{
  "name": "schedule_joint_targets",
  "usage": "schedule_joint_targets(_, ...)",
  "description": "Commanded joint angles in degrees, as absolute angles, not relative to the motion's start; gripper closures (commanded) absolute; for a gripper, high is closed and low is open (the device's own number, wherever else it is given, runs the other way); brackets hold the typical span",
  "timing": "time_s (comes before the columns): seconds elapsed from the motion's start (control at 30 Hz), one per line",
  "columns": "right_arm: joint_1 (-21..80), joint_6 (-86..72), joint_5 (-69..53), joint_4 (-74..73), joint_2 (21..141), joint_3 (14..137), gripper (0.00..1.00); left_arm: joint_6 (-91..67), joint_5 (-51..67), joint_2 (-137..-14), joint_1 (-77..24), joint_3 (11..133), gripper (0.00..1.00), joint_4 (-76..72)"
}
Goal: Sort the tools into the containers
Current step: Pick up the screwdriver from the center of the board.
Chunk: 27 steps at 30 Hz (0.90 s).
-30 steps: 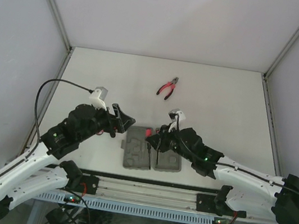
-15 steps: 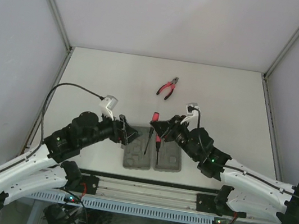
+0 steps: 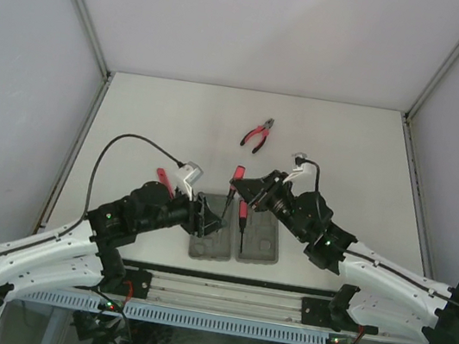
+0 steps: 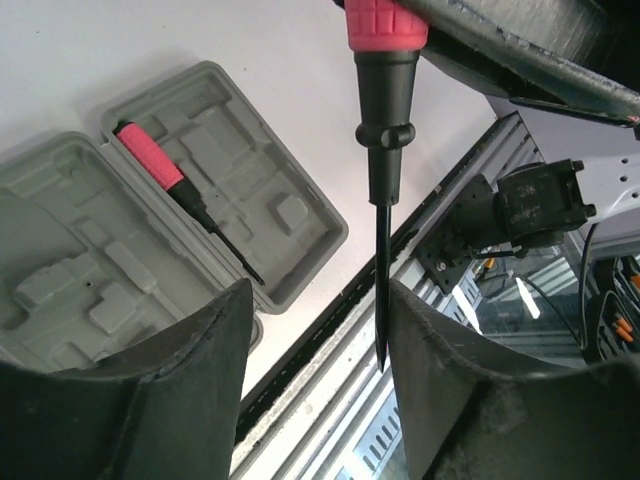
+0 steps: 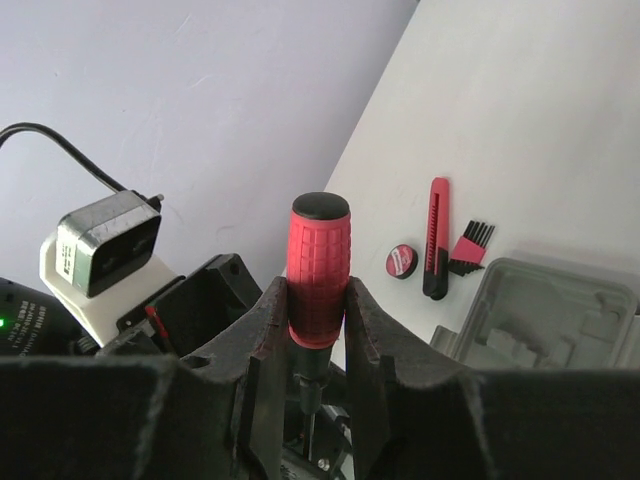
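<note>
I hold the long thin screwdriver with the red ribbed handle (image 5: 319,265) in the right tool (image 5: 318,312). Its two fingers are closed on the handle, so the black shaft hangs down above the grey plastic hinged tool case (image 4: 275,165), which lies open on the white counter (image 3: 346,155) near the arm bases. The left tool (image 4: 318,300) stands wide, with one finger on each side of the shaft, and as far as I can see it touches nothing. I think it is placed there to take or steady the shaft, because an upright screwdriver cannot go flat into a moulded slot. A short red-and-black driver (image 4: 160,165) already lies in one half of the case. The red-handled pliers (image 3: 258,134) lie far behind on the counter, well apart from the case.
</note>
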State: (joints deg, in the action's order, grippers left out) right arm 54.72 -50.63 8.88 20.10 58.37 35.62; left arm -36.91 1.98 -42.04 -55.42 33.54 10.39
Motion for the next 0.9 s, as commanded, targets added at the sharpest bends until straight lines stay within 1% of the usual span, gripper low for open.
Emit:
schedule_joint_targets(0.0, 53.12, -53.55, 6.37, 24.47, 58.18, 37.89, 1.00, -36.30, 3.33, -42.49, -55.99, 33.25, 0.46, 5.97)
schedule_joint_targets(0.13, 50.89, -55.80, 3.53, 24.25, 58.48, 37.88, 1.00, -36.13, 4.08, -42.88, -55.99, 33.59, 0.55, 5.99)
schedule_joint_targets(0.23, 50.55, -56.52, 2.31, 24.35, 58.83, 37.89, 1.00, -35.71, 4.34, -43.31, -56.00, 34.22, 0.64, 6.23)
schedule_joint_targets(0.33, 50.54, -56.69, 1.85, 23.87, 58.91, 37.92, 1.00, -35.43, 4.31, -43.35, -56.03, 34.62, 0.76, 6.41)
schedule_joint_targets(0.4, 50.38, -56.69, 1.86, 23.42, 58.85, 37.96, 1.00, -35.34, 4.22, -43.49, -55.99, 34.79, 0.87, 6.57)
schedule_joint_targets(0.5, 50.23, -56.60, 1.85, 23.03, 58.69, 37.91, 1.00, -35.25, 4.23, -43.68, -56.06, 34.97, 0.99, 6.97)
schedule_joint_targets(0.77, 49.03, -54.93, 2.10, 19.19, 58.04, 37.93, 1.00, -34.43, 4.12, -43.17, -56.06, 35.37, 1.00, 8.35)
schedule_joint_targets(0.8, 48.84, -54.77, 1.63, 18.73, 57.95, 37.93, 0.97, -34.24, 4.13, -42.91, -56.06, 35.37, 1.00, 8.61)
schedule_joint_targets(0.83, 48.67, -54.68, 1.14, 18.52, 57.86, 37.91, 0.91, -34.07, 4.09, -42.74, -56.01, 35.36, 1.00, 8.76)
schedule_joint_targets(0.87, 48.42, -54.55, 0.57, 18.39, 57.91, 37.91, 0.83, -33.94, 4.05, -42.58, -55.99, 35.38, 1.00, 8.95)
